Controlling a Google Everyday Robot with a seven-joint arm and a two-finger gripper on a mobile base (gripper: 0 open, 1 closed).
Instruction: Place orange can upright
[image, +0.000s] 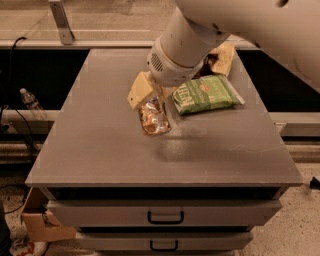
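Note:
The orange can is a small shiny copper-orange can with pale markings. It hangs tilted in the air above the grey cabinet top, left of centre, with its shadow on the surface to its right. My gripper comes down from the white arm at the top and is shut on the can's upper part. One cream finger shows on the can's left; the other is hidden behind the can and the wrist.
A green chip bag lies flat just right of the can. A brown bag lies behind it, mostly hidden by the arm. Two drawers with dark handles sit below. A water bottle and cables are at left.

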